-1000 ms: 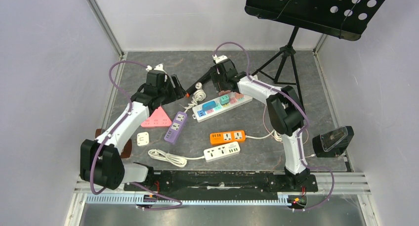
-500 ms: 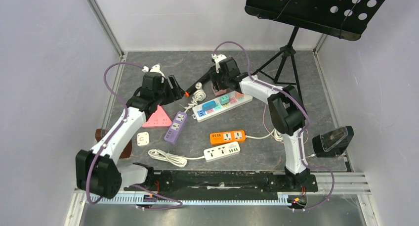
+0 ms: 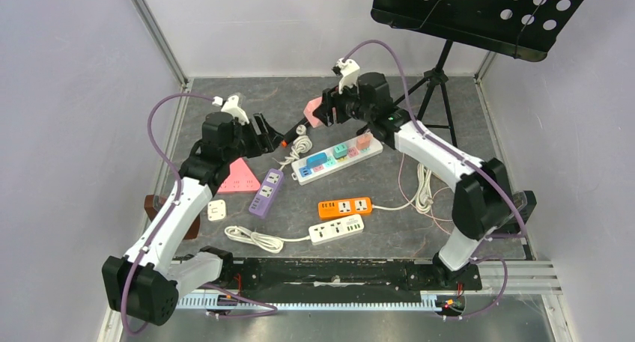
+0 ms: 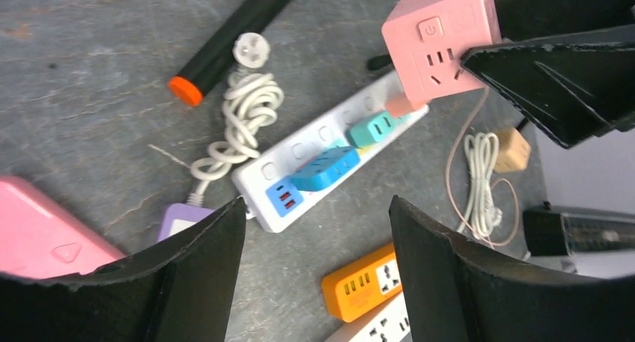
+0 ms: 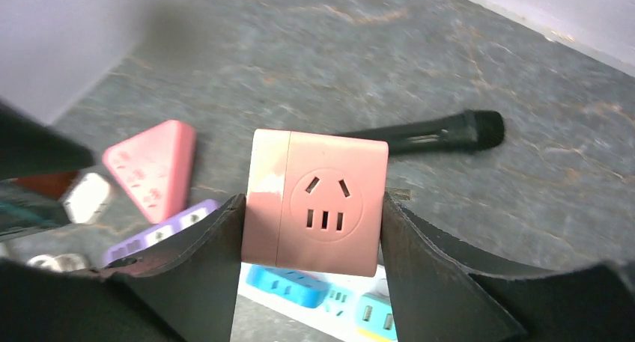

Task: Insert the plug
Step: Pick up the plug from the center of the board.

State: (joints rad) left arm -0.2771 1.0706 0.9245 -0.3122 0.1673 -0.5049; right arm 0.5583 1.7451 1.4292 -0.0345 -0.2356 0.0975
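Note:
My right gripper (image 5: 313, 207) is shut on a pink cube socket (image 5: 322, 200), a finger on each side, its socket face toward the wrist camera. From above, the cube (image 3: 312, 111) hangs over the table's back, behind the white power strip (image 3: 337, 159). A white plug (image 4: 248, 49) on a coiled white cord lies beside a black microphone (image 4: 239, 28). My left gripper (image 4: 318, 203) is open and holds nothing. It hovers left of the strip (image 4: 329, 151), which carries blue and teal adapters.
A pink triangular socket (image 3: 238, 179) and a purple strip (image 3: 266, 192) lie at the left. An orange strip (image 3: 344, 206) and a white strip (image 3: 337, 229) lie nearer the arms. A music stand (image 3: 430, 87) occupies the back right, with loose cord (image 3: 424, 188) below it.
My right gripper closed on the pink cube beside the white strip and lifted it up toward the back. The left arm rose slightly, its jaws unchanged.

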